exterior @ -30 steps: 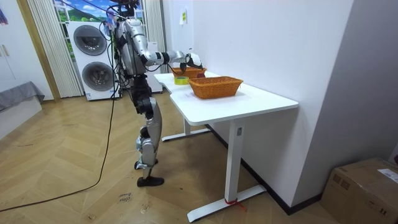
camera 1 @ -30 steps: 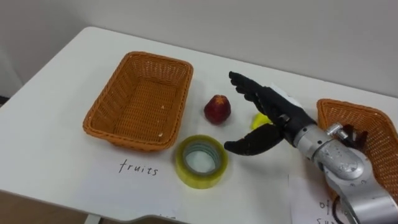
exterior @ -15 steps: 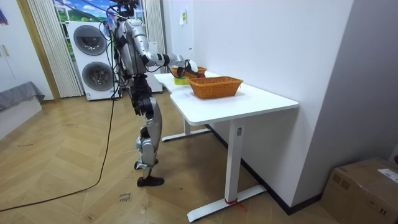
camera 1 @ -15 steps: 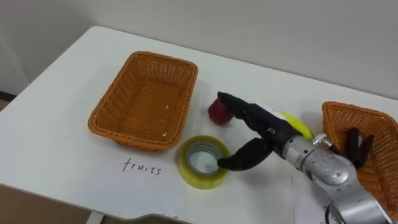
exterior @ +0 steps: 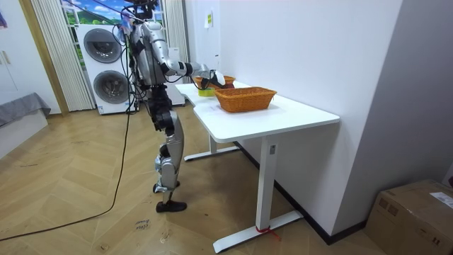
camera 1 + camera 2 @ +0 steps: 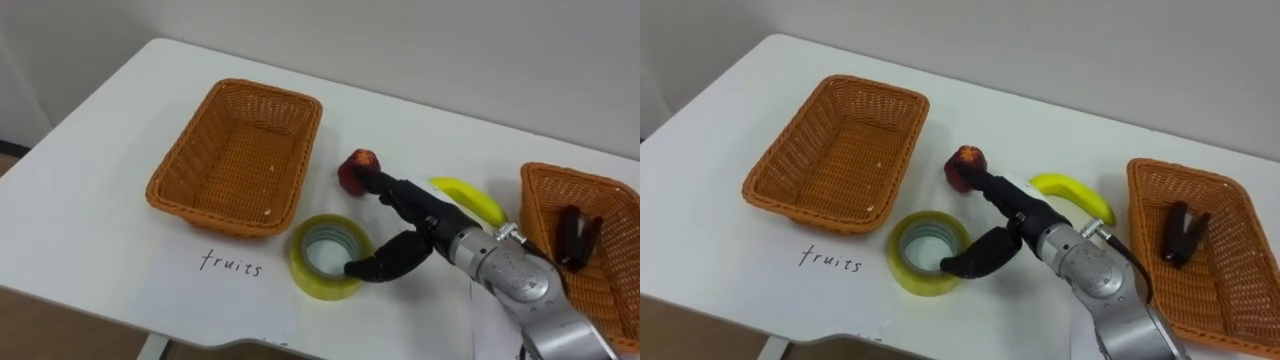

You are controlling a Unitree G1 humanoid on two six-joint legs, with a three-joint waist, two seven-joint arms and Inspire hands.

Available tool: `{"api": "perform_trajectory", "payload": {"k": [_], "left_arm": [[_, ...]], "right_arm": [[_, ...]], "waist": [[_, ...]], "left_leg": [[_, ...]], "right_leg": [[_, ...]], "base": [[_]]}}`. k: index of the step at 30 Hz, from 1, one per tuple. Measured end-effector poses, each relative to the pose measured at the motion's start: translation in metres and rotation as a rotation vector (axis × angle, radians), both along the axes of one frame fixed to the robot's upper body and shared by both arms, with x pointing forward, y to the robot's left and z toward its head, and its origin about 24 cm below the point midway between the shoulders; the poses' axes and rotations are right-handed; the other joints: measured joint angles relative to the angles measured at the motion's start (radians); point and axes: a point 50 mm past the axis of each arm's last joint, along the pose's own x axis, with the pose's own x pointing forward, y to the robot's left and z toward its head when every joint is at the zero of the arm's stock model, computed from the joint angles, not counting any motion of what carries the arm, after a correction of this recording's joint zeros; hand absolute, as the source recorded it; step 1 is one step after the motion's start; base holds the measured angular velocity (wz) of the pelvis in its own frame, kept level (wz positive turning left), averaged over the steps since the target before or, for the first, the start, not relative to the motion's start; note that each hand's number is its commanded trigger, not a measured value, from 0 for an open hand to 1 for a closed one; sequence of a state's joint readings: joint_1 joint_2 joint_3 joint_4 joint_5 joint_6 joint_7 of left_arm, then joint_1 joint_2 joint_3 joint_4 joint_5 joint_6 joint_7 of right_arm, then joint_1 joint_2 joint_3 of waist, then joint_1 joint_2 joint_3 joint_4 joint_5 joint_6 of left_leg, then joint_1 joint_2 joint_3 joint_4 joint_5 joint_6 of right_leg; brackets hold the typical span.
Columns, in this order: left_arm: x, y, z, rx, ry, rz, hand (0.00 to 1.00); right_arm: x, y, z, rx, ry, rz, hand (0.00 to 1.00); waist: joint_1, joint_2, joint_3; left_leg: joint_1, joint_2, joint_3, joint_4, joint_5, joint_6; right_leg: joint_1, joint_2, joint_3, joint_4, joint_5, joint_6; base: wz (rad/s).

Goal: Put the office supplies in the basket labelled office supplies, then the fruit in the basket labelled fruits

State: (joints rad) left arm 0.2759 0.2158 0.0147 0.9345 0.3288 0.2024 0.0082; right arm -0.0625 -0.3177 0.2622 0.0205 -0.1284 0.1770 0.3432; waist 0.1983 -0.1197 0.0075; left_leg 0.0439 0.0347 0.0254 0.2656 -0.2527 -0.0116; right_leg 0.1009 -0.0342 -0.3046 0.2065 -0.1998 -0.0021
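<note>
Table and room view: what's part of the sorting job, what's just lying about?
Job: left basket, right basket, red fruit, banana, tape roll, dark office item, right hand.
Lying about: washing machines, cardboard box.

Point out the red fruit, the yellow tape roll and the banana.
red fruit (image 6: pixel 352 171), left eye view, on its red skin.
yellow tape roll (image 6: pixel 305 275), left eye view, on its near-left outer wall.
banana (image 6: pixel 468 198), left eye view, middle of its yellow body.
</note>
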Motion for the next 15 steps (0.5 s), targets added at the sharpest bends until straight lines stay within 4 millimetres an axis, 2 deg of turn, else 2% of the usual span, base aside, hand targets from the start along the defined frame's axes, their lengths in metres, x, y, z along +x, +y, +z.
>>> {"api": "perform_trajectory", "payload": {"k": [15], "left_arm": [[0.0025,0.0001,0.0008,0.005,-0.007,-0.001,0.0]], "right_arm": [[0.0,-0.0008,-0.0013,-0.008,0.007,-0.008,0.0]], "waist": [[0.001,-0.001,-0.0009]], "left_leg": [[-0.003,0.001,-0.001,0.001,0.0,0.0]], "right_leg": [[-0.001,0.0,-0.005,0.0,0.001,-0.001]], "base": [[0.0]]}}
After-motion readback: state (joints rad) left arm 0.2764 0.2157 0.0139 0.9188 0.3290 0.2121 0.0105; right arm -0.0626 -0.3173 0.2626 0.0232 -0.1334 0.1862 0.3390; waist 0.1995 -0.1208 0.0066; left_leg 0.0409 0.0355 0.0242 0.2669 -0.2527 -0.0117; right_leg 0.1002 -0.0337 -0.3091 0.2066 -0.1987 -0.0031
